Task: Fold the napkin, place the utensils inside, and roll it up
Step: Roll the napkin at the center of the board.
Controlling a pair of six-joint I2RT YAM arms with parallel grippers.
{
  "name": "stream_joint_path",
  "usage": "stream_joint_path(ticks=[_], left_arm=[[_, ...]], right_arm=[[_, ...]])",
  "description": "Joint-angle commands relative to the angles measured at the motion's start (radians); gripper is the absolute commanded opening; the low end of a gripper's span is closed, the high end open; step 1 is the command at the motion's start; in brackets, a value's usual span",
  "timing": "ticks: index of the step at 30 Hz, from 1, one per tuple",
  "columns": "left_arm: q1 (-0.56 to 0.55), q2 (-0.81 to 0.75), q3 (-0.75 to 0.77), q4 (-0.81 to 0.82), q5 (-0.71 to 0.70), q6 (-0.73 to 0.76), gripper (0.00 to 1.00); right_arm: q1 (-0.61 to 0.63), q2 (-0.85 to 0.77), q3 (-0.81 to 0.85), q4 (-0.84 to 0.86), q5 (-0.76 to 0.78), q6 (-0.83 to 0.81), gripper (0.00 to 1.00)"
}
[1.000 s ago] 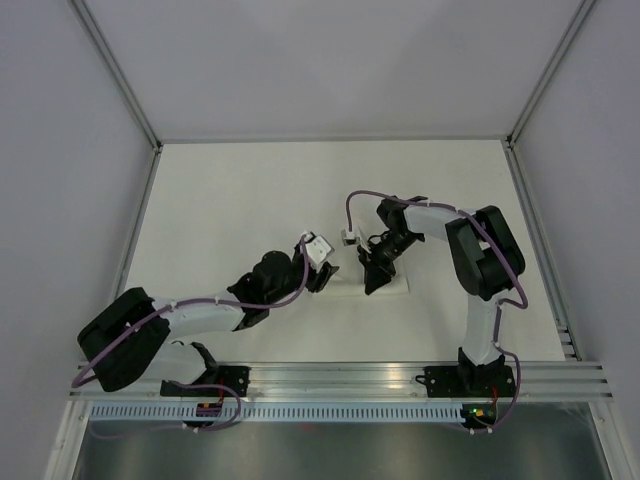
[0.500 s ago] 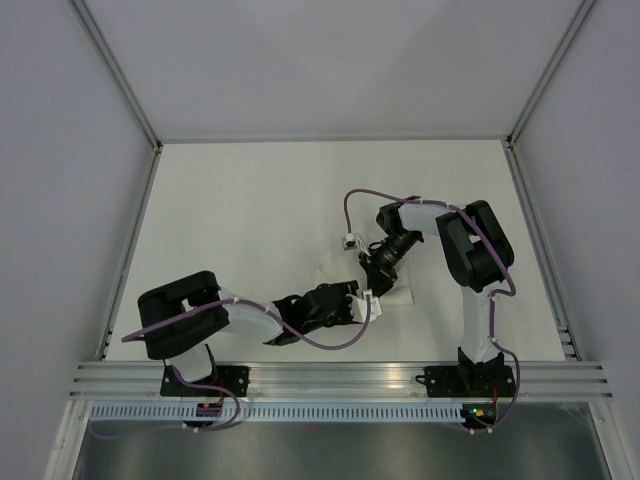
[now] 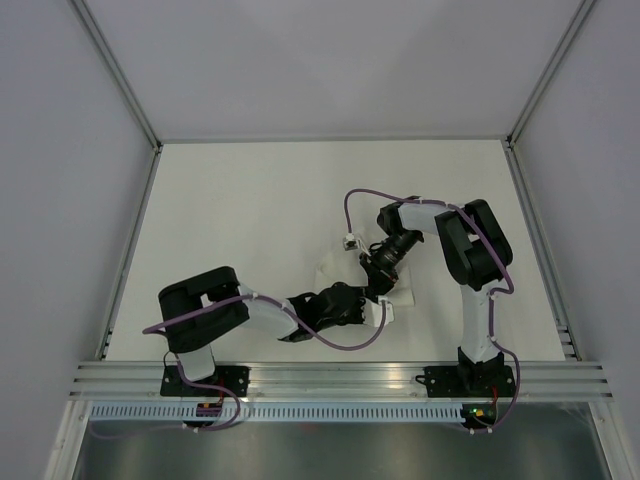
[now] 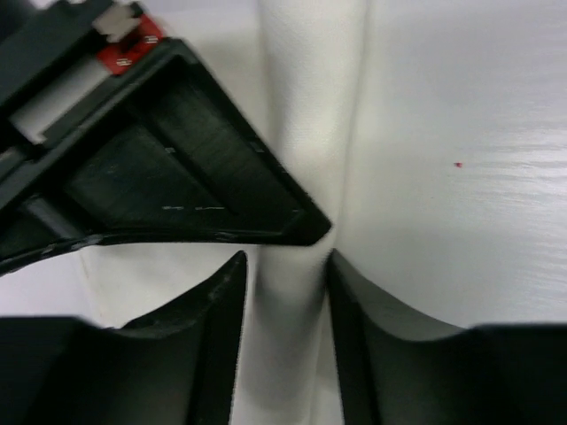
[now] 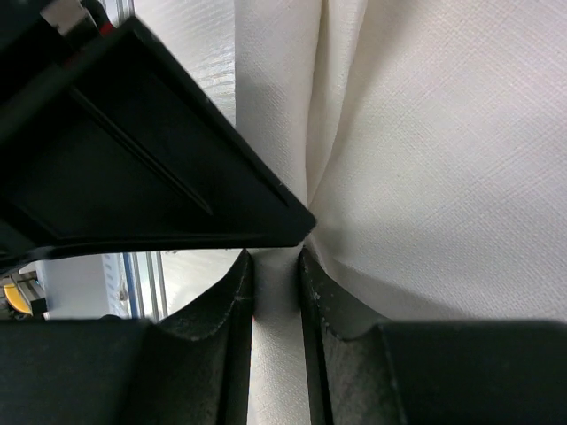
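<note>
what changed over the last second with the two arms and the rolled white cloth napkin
The left gripper swung away from the left end of the rolled white cloth napkin and round to its near side, further right, where its fingers now close on the roll. The right gripper stayed pinched on the cloth in about the same place, its arm folding in a little. The napkin kept roughly its spot.

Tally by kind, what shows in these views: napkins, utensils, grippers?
napkin: 1
grippers, the left gripper and the right gripper: 2
utensils in view: 0
Total: 3
</note>
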Motion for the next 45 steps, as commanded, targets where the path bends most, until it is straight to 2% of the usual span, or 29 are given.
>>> stream_joint_path(ticks=[1,3,4,6,7,9,11,12,15,18,23,28,32,37,40,41,45], left_arm=[[-0.010,0.047,0.022,-0.072,0.025,0.053,0.43],[-0.010,0.051,0.023,-0.089,0.027,0.046,0.34],[-0.010,0.054,0.029,-0.099,0.030,0.043,0.24],[-0.010,0.054,0.031,-0.127,0.039,0.031,0.17],[-0.010,0.054,0.037,-0.139,0.047,0.024,0.09],[-0.009,0.048,0.043,-0.176,0.074,-0.005,0.03],[-0.001,0.035,0.042,-0.184,0.102,-0.022,0.02],[0.003,0.031,0.048,-0.201,0.128,-0.054,0.02],[0.034,0.026,0.066,-0.242,0.221,-0.106,0.02],[0.063,0.028,0.092,-0.297,0.289,-0.140,0.02],[0.117,0.031,0.137,-0.368,0.384,-0.196,0.02],[0.193,0.060,0.201,-0.448,0.517,-0.246,0.02],[0.258,0.096,0.264,-0.541,0.660,-0.310,0.02],[0.335,0.182,0.385,-0.670,0.800,-0.359,0.02],[0.365,0.233,0.427,-0.705,0.886,-0.394,0.02],[0.370,0.251,0.437,-0.708,0.921,-0.407,0.02],[0.396,0.308,0.483,-0.751,0.985,-0.428,0.02]], right_arm=[[-0.001,0.057,-0.011,0.097,0.152,-0.050,0.10],[-0.001,0.057,-0.011,0.094,0.151,-0.052,0.09],[-0.001,0.057,-0.011,0.097,0.151,-0.050,0.09],[-0.003,0.057,-0.011,0.097,0.151,-0.049,0.09],[-0.003,0.054,-0.014,0.099,0.151,-0.049,0.09],[-0.003,0.037,-0.022,0.119,0.152,-0.040,0.14],[-0.003,0.005,-0.055,0.163,0.160,0.001,0.24],[-0.003,-0.035,-0.086,0.207,0.163,0.011,0.34],[-0.003,-0.130,-0.124,0.286,0.189,0.070,0.46],[-0.006,-0.228,-0.158,0.347,0.214,0.135,0.51],[-0.032,-0.390,-0.242,0.551,0.283,0.302,0.56],[-0.125,-0.515,-0.289,0.639,0.272,0.402,0.57],[-0.179,-0.632,-0.333,0.677,0.269,0.397,0.57],[-0.184,-0.761,-0.411,0.685,0.243,0.370,0.57],[-0.182,-0.867,-0.488,0.688,0.202,0.310,0.58],[-0.182,-0.915,-0.531,0.699,0.194,0.278,0.61],[-0.141,-0.980,-0.624,0.723,0.206,0.204,0.63]])
